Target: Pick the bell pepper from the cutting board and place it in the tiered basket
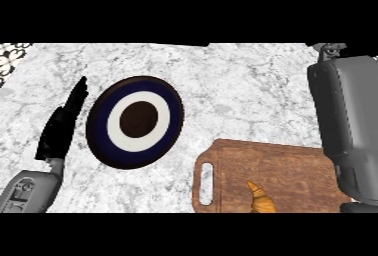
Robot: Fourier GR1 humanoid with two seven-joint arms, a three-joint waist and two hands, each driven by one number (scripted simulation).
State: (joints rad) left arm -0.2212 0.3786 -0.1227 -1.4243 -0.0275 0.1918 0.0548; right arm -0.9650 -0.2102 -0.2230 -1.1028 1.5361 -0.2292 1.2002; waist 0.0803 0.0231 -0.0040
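A wooden cutting board (295,170) with a handle slot lies at the lower right of the marble counter. On its near edge sits an orange, pointed piece (260,199), partly cut off by the view's lower edge; it may be a croissant. My left hand (60,127) shows at the left with its fingers straight and pointing up, holding nothing, left of the plate. My right forearm (347,120) rises along the right edge above the board's right side. Its hand lies beyond the top of the view. No tiered basket shows.
A round plate (134,121) with a dark blue rim, a white ring and a brown centre lies between my left hand and the board. Bare marble counter (244,85) stretches behind the board and plate.
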